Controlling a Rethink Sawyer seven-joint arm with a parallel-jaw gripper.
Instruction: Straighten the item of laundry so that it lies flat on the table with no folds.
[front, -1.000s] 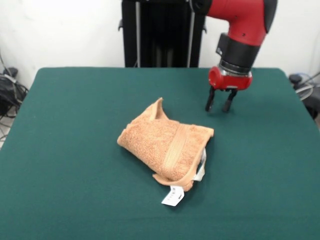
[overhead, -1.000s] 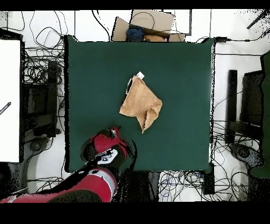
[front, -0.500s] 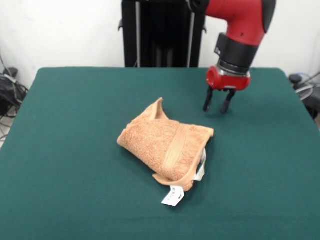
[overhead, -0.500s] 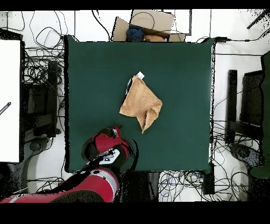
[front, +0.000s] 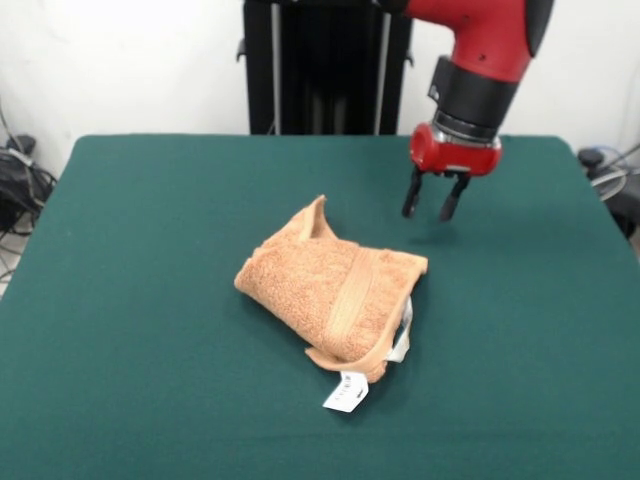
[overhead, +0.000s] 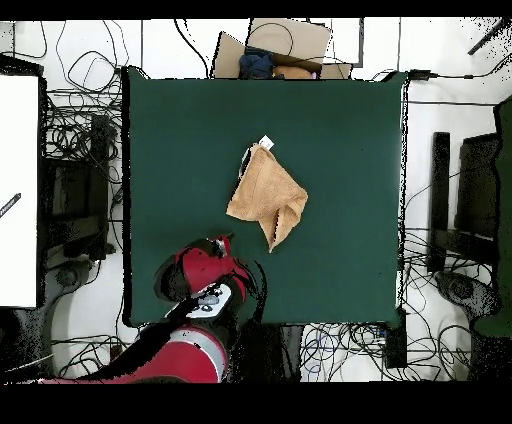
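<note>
Towel in orange-tan terry, lying crumpled and folded near the middle of the dark green table. Front view: its woven border band runs across the upper fold, one corner stands up in a peak at the far side, and a white tag sticks out flat on the cloth at the near edge, with a second white tag showing at the towel's right side. My claw hangs above the table beyond the towel and to its right in this view, well apart from it and holding nothing; my two dark fingers point downward with a clear gap between them. Overhead view: the towel shows as a rough wedge, narrowing to a point toward my base, tag at the opposite end. My red arm stands over the table's edge nearest my base, clear of the towel.
</note>
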